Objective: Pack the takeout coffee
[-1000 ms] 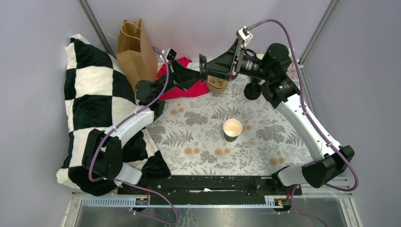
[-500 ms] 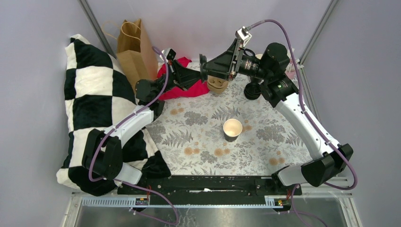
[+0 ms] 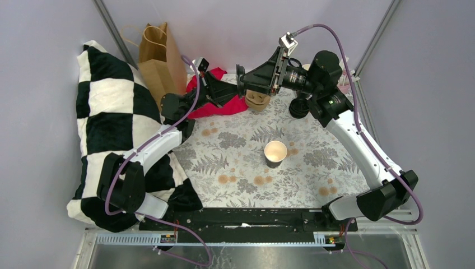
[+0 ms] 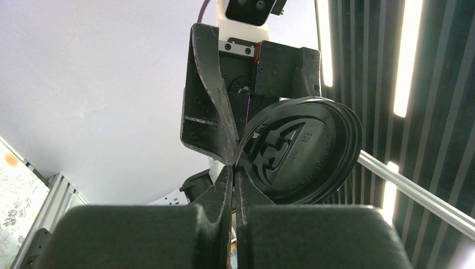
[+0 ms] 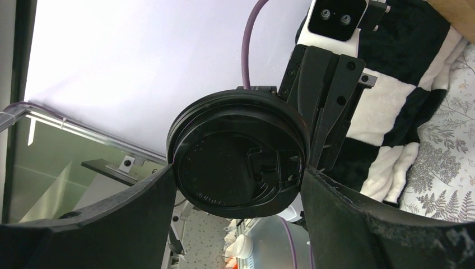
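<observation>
The paper cup stands upright and lidless in the middle of the floral table. The black lid is held in the air at the back, between both grippers. My left gripper is shut on the lid's rim; in the left wrist view the jaws pinch the edge of the lid. My right gripper spans the lid; in the right wrist view the gripper has a finger touching each side of the lid.
A brown paper bag stands at the back left beside a black-and-white checkered pillow. A red cloth lies under the left gripper. A brown moulded cup carrier and a stack of black lids sit at the back.
</observation>
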Robot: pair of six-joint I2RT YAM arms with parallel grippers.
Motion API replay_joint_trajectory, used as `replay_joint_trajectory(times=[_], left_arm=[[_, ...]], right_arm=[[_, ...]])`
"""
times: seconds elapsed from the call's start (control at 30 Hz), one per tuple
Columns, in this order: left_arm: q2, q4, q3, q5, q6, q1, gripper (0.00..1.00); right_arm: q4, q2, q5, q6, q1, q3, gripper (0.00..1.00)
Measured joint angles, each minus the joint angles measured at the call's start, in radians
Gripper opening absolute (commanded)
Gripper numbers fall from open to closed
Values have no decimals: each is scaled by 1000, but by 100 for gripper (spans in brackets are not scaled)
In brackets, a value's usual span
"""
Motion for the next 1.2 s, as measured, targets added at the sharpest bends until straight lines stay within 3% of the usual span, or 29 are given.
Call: replay_joint_trajectory(times=[0.07, 0.4, 0.67, 0.8, 1.0, 1.1, 1.2], left_arm=[[0, -2, 0, 0, 0, 1, 1], [-5, -32, -19, 3, 22, 6, 43], [-111, -222, -109, 18, 106, 82, 81], [-225, -484, -150, 37, 231, 177, 91], [-256, -1149, 5, 9, 626, 245, 91], [-237, -1350, 71, -8, 767, 245, 91], [-237, -1449, 76, -10, 827, 241, 91]], right_arm=[[-1, 0, 0, 0, 0, 0, 78], [-10, 0, 0, 1, 0, -7, 76], [-112, -6, 6, -55, -8, -8, 76], [-342, -29, 74, -222, -23, -7, 76], [-726, -40, 271, -536, -28, -4, 77], [-897, -40, 409, -665, -24, -4, 77], [-996, -40, 533, -747, -3, -17, 77]])
